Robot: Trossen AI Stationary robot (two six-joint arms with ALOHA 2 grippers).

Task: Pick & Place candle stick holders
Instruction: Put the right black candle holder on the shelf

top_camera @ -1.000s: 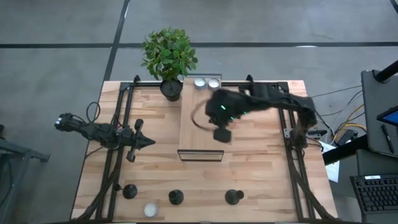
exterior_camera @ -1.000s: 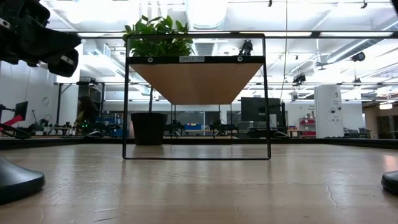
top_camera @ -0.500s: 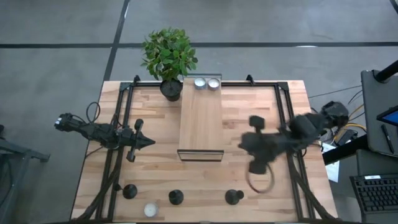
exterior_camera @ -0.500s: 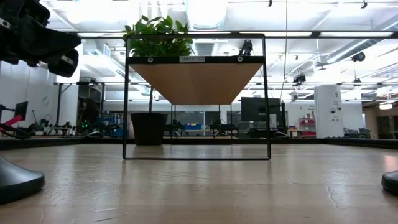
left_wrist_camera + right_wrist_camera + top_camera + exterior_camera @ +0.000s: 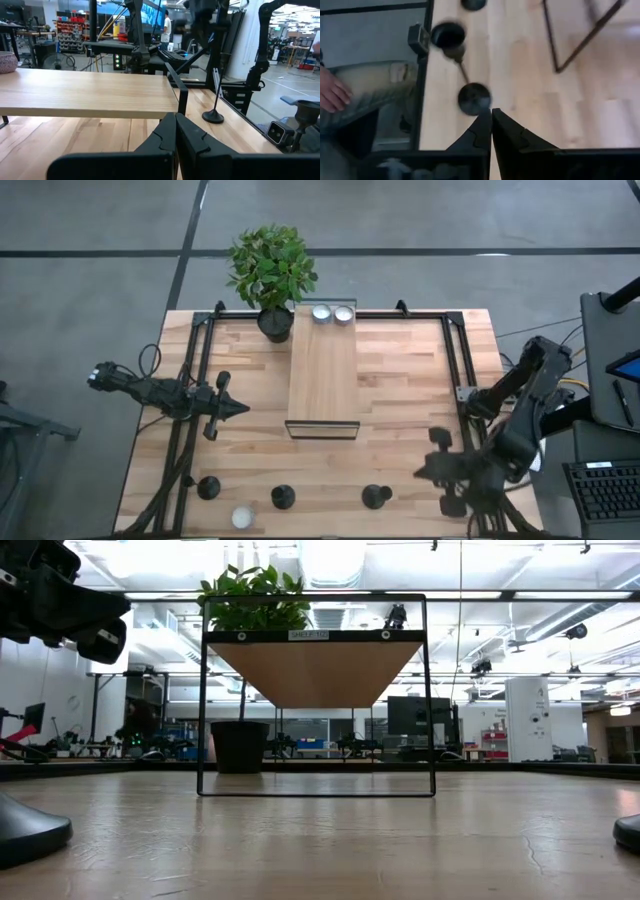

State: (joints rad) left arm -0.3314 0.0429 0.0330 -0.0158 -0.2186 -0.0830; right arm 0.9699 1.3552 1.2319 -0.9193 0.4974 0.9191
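Note:
Three black candle stick holders stand on their round bases along the table's near edge: left (image 5: 208, 488), middle (image 5: 283, 498), right (image 5: 376, 497). My right gripper (image 5: 420, 472) is shut and empty, just right of the right holder and pointing at it. In the right wrist view the holder (image 5: 474, 98) stands just ahead of the shut fingertips (image 5: 490, 116), with another holder (image 5: 473, 4) beyond. My left gripper (image 5: 240, 408) is shut and empty, left of the wooden shelf (image 5: 323, 375); its wrist view shows the fingers closed (image 5: 175, 131).
A raised wooden shelf on a thin black frame (image 5: 316, 695) stands mid-table with two tealights (image 5: 332, 313) at its far end. A potted plant (image 5: 272, 270) stands far left of it. Another tealight (image 5: 241, 517) lies at the near edge. A person's hand (image 5: 331, 92) shows beyond the near edge.
My right arm has swung fast from above the shelf's far half toward the table's right and near edges, and is still moving, well above the table, near the right holder. The holders, the tealights and my left arm have stayed where they were.

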